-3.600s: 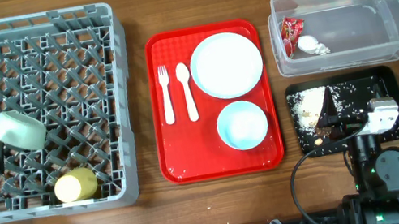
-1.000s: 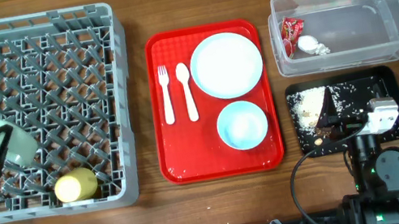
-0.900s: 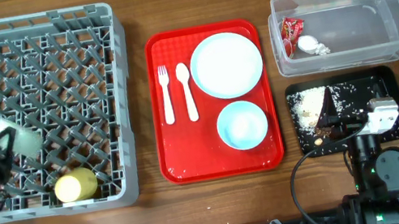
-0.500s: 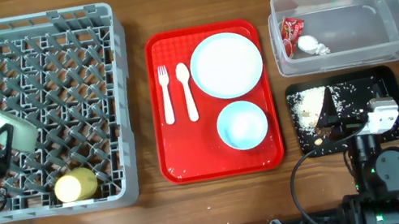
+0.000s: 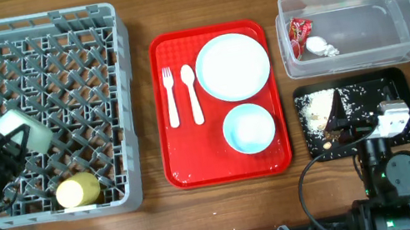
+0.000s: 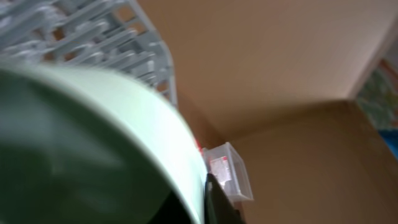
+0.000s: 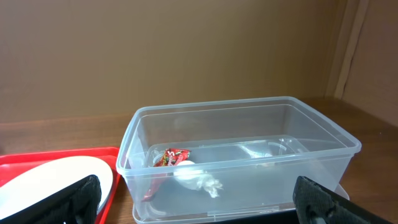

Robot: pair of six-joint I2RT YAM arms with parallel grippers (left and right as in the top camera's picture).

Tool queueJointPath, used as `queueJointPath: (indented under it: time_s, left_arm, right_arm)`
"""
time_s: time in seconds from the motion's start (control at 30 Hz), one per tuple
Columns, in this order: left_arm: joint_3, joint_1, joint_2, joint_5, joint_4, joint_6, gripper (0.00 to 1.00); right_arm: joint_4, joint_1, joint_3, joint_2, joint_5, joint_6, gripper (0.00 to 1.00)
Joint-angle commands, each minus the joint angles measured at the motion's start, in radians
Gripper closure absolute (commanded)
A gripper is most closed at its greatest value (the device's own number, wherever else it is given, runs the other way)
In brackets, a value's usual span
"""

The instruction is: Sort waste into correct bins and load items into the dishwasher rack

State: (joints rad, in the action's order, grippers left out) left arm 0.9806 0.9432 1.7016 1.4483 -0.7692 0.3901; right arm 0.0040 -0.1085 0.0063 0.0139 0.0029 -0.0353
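Observation:
My left gripper (image 5: pixel 12 145) is shut on the rim of a pale green bowl (image 5: pixel 23 130), tilted over the left side of the grey dishwasher rack (image 5: pixel 73 37). In the left wrist view the bowl (image 6: pixel 81 149) fills the frame beside one dark finger (image 6: pixel 217 204). A yellow-green cup (image 5: pixel 77 190) lies in the rack's near part. The white plate (image 5: pixel 232 66), light blue bowl (image 5: pixel 249 128), fork (image 5: pixel 170 96) and spoon (image 5: pixel 192 92) lie on the red serving tray (image 5: pixel 188 164). My right gripper (image 7: pixel 199 211) stands open by the black tray (image 5: pixel 403 84) with food scraps (image 5: pixel 320 107).
The clear tub (image 5: pixel 374 17) at the back right holds a red wrapper (image 5: pixel 300 33) and a white tissue (image 5: pixel 320 46); the right wrist view shows the tub (image 7: pixel 249 124) close ahead. Bare wood runs between rack, red tray and bins.
My left gripper has carried the pale green bowl a little right and farther over the rack. The right arm and everything else have stayed put.

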Motion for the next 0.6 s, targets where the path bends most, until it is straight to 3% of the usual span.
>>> queueJointPath:
  time_s: [0.0, 0.03, 0.07, 0.1, 0.23, 0.4, 0.57]
  left_arm:
    - [0.0, 0.047, 0.006, -0.115, -0.032, -0.05, 0.89]
    - [0.0, 0.06, 0.006, -0.114, -0.037, -0.077, 0.83]
    - [0.0, 0.077, 0.006, -0.11, -0.036, -0.124, 0.68]
    - [0.0, 0.101, 0.006, -0.062, -0.036, -0.161, 0.0]
    - [0.001, 0.136, -0.019, 0.093, -0.071, -0.171, 0.0]
    - [0.002, 0.135, -0.137, 0.095, -0.135, -0.175, 0.0]
    - [0.002, 0.134, -0.363, -0.088, -0.198, -0.278, 0.0]
  right_arm:
    - [0.003, -0.003, -0.001, -0.003, -0.004, 0.008, 0.0]
    - [0.003, -0.003, -0.001, -0.003, -0.004, 0.008, 0.0]
    - [0.003, -0.003, -0.001, -0.003, -0.004, 0.008, 0.0]
    - [0.003, -0.003, -0.001, -0.003, -0.004, 0.008, 0.0]
    - [0.003, -0.003, -0.001, -0.003, -0.004, 0.008, 0.0]
    - [0.003, -0.003, -0.001, -0.003, -0.004, 0.008, 0.0]
    - [0.003, -0.003, -0.001, -0.003, -0.004, 0.009, 0.0]
